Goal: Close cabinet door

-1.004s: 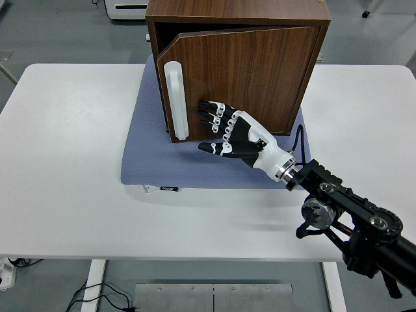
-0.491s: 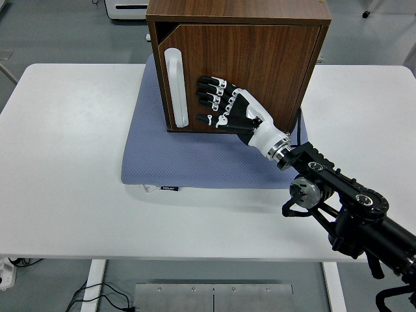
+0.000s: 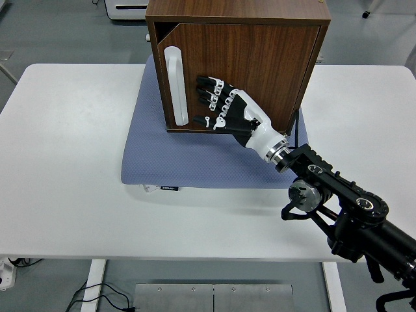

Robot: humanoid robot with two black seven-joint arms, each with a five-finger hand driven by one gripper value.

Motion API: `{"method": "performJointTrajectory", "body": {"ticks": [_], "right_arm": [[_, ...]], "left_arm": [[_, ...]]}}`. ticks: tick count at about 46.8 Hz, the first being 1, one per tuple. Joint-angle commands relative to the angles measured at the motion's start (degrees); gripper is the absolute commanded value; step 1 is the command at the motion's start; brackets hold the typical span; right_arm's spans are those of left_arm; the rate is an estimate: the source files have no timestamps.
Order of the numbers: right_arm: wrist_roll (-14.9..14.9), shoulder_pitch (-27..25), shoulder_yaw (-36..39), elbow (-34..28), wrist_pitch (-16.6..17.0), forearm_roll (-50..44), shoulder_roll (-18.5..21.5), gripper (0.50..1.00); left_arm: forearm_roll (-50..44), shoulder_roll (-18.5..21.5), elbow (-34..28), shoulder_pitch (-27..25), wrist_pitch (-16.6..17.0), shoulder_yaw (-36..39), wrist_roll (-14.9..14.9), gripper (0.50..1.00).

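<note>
Door [image 3: 260, 71] sits near flush in cabinet [image 3: 237, 12]; thin gap shows at its upper-left corner. Right hand [image 3: 224, 110], fingers spread flat, holding nothing, presses beside handle [image 3: 175, 84]. Closing looks almost finished.

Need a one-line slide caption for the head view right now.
Right hand flat against the cabinet door, nearly shut, beside its white handle.

Single head view, high on robot's side, facing forward and down over white table [image 3: 78, 195]
</note>
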Motion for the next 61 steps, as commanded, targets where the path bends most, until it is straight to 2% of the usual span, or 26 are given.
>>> {"method": "performJointTrajectory", "body": {"ticks": [1,16,27,35,45,61], "right_arm": [[0.2,-0.7,-0.3,1.8,1.4,-1.7,-0.7,1.000],[0.4,-7.0,-1.0,9.6,4.3,-4.7,-8.4,1.000],[0.4,-10.9,0.0,13.3,4.3,-5.1,-13.7,1.000],[0.4,-15.4,5.0,16.6,4.3,-5.0,-17.9,1.000],[0.4,-19.9,11.5,17.3,4.4,-4.6,-22.1,1.000],[0.3,-23.6,18.9,18.2,4.4,-4.3,-25.6,1.000]], "left_arm": [[0.0,0.0,0.0,0.0,0.0,0.0,0.0,1.000],[0.0,0.0,0.0,0.0,0.0,0.0,0.0,1.000],[0.0,0.0,0.0,0.0,0.0,0.0,0.0,1.000],[-0.1,0.0,0.0,0.0,0.0,0.0,0.0,1.000],[0.0,0.0,0.0,0.0,0.0,0.0,0.0,1.000],[0.0,0.0,0.0,0.0,0.0,0.0,0.0,1.000]]}}
